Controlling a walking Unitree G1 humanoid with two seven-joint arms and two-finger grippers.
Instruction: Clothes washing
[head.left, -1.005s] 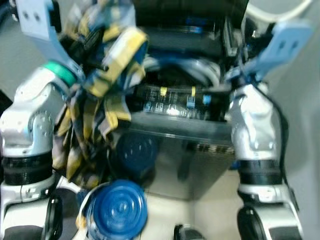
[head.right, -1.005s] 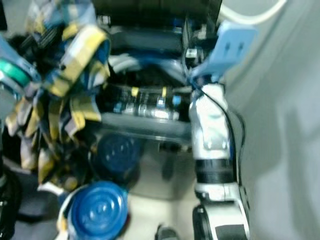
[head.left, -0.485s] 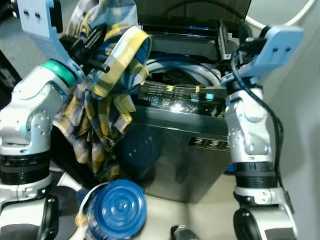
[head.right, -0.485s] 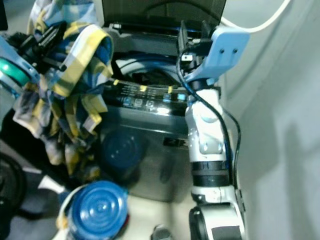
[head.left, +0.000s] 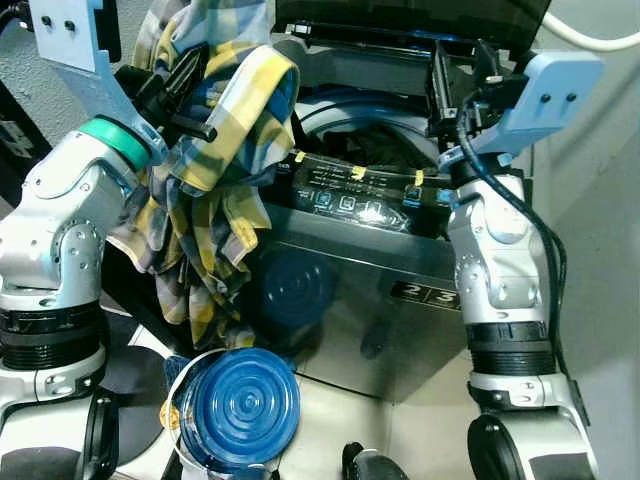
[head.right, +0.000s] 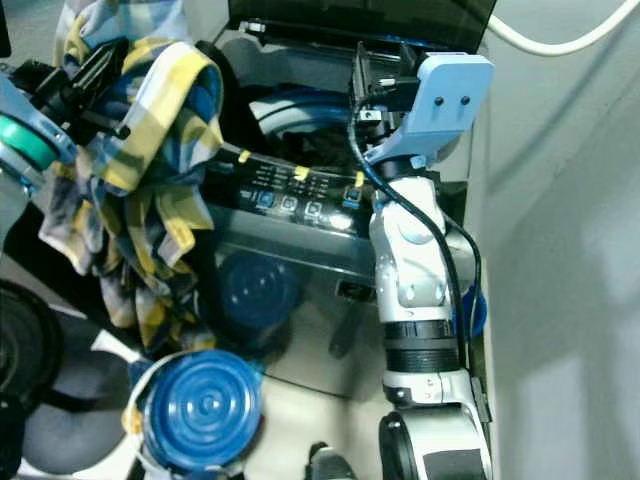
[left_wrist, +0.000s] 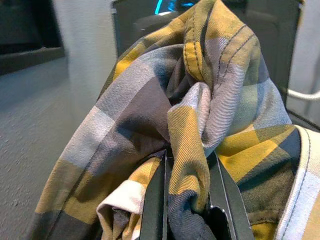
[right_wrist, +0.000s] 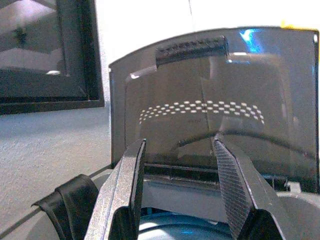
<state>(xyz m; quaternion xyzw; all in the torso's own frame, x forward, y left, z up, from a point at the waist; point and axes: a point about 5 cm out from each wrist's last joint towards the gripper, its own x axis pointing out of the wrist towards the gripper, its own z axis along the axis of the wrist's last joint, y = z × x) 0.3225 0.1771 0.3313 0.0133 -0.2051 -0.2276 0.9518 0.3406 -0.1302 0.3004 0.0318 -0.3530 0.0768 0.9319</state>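
Left gripper (left_wrist: 187, 200) raised with a plaid shirt (head.left: 215, 170) at the open top-loading washing machine (head.left: 380, 290).

From left to right: the left gripper's fingers (left_wrist: 152, 205) are pinched on a bunched fold of the yellow, blue and grey shirt, which hangs down next to the left arm beside the machine's front corner; a bucket with a blue round lid (head.left: 240, 405) stands on the floor below it; the control panel (head.left: 365, 195) fronts the drum opening (head.left: 375, 140), with dark laundry inside and the machine lid (right_wrist: 210, 95) standing upright behind; the right gripper (right_wrist: 177, 185), fingers spread and empty, is held over the machine's right side, facing that lid.
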